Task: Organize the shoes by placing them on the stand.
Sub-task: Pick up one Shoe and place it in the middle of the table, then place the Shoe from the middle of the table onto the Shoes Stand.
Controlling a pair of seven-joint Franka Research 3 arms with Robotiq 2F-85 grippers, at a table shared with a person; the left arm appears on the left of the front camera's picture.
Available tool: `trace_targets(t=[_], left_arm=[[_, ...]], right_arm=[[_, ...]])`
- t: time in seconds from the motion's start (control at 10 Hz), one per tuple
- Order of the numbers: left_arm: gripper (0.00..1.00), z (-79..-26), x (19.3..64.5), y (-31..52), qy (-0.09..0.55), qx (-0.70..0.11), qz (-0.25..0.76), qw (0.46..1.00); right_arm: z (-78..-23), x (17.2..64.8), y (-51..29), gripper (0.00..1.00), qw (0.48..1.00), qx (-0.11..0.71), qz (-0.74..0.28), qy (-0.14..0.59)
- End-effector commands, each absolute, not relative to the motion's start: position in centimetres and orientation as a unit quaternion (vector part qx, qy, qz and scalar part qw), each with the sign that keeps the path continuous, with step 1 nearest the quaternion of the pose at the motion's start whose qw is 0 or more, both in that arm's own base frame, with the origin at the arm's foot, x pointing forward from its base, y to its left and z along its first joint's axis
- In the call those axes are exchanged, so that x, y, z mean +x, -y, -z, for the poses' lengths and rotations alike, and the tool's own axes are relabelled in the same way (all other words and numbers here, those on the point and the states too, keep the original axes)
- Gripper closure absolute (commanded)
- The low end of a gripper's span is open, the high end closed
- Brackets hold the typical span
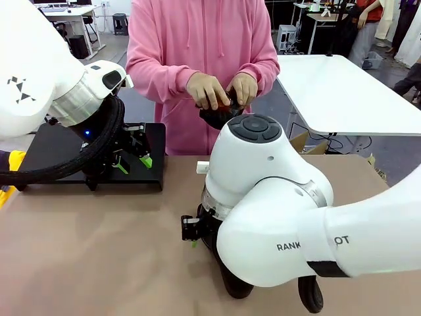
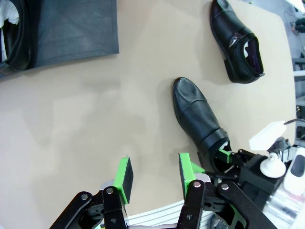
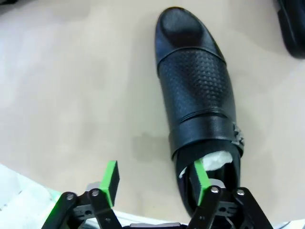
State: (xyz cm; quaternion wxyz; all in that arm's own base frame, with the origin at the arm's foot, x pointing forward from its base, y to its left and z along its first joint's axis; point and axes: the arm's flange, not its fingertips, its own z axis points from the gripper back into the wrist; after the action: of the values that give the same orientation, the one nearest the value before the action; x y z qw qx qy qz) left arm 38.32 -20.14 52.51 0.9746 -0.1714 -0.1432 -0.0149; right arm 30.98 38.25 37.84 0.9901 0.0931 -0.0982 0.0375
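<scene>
Four shoes counted. The stand shoe (image 2: 13, 40) sits at one end of the stand (image 2: 76, 28), upper left of the left wrist view. The held shoe (image 1: 220, 117) is in the person's hands (image 1: 210, 91), top centre of the front view, off the table (image 2: 71, 124). The textured shoe (image 3: 198, 95) and the far shoe (image 2: 238, 43) lie on the table, apart from each other and both on their soles.

Jaws of the right gripper (image 3: 155, 179) stand apart, clamped on nothing. One pad (image 3: 200, 175) is down inside the textured shoe's heel opening. The other is outside over bare table, so the pair straddles the side wall. We judge this suits a pinch on the collar, the one thin edge a narrow tool can take. Whether a grip is coming we cannot tell.

Jaws of the left gripper (image 1: 133, 163) are also apart, with nothing between them. It hangs by the stand's right part in the front view.

Room: the stand's top beside the stand shoe is bare, so we judge it open for more. Bare table runs between the stand's edge and the textured shoe, a clear lane. The far shoe lies near the table's edge, upper right of the left wrist view. The left gripper by the stand may crowd a delivery there.
</scene>
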Motion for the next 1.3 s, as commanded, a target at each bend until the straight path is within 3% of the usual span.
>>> trace_targets(t=[0.0,0.1,0.8,1.2], left_arm=[[0.47,-52.6,38.3,20.0,0.139,-0.18,0.014,0.974],[0.47,-52.6,38.3,20.0,0.139,-0.18,0.014,0.974],[0.47,-52.6,38.3,20.0,0.139,-0.18,0.014,0.974],[0.47,-51.0,35.8,27.0,0.148,-0.168,0.048,0.973]], right_arm=[[-41.5,28.9,-35.2,0.0,0.984,0.111,-0.11,0.089],[-37.8,31.0,-38.3,0.0,0.99,0.093,-0.038,0.098],[-37.8,31.0,-38.3,0.0,0.99,0.093,-0.038,0.098],[-41.8,30.3,-27.3,0.0,0.989,0.111,-0.001,0.101]])
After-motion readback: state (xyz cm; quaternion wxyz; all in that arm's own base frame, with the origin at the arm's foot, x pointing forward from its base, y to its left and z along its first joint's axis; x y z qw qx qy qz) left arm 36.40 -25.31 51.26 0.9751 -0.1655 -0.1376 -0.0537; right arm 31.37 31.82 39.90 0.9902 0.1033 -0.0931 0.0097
